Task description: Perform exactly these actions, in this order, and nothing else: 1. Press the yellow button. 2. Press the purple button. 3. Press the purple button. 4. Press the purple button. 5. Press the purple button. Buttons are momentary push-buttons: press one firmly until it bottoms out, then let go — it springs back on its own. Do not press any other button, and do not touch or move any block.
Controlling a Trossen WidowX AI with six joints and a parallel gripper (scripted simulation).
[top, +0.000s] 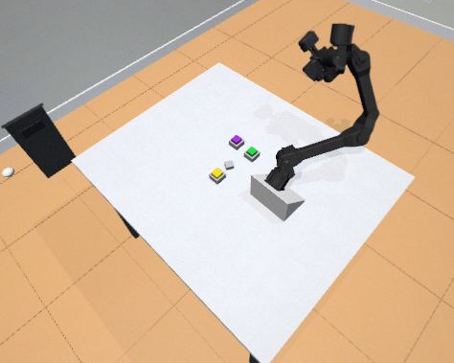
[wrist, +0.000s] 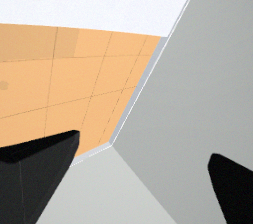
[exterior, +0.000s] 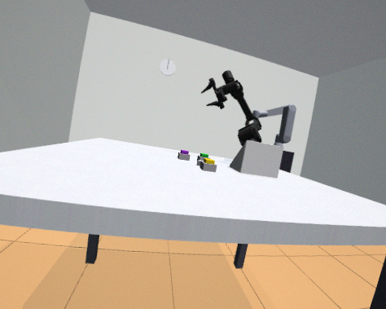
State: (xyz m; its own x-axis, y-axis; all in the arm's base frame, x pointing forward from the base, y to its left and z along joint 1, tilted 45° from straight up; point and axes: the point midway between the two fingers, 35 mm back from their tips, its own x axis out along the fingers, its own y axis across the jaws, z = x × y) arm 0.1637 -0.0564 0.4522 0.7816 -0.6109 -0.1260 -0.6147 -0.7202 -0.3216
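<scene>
Three buttons on grey bases sit mid-table: the yellow button [top: 217, 172] [exterior: 209, 161] nearest the front, the purple button [top: 236, 140] [exterior: 184, 152] behind it, and the green button [top: 252, 152] [exterior: 204, 155] to the right. A small grey block [top: 229, 164] lies between them. My gripper [top: 309, 56] [exterior: 210, 95] [wrist: 145, 149] is open and empty. It is raised high above the back of the table, far from the buttons. The wrist view shows only floor and wall between the two dark fingers.
The arm rises from a grey wedge-shaped base [top: 277, 196] [exterior: 257, 159] on the white table [top: 176, 242] [exterior: 109, 182], right of the buttons. A black box [top: 37, 139] and a small white object [top: 8, 171] stand on the floor to the left.
</scene>
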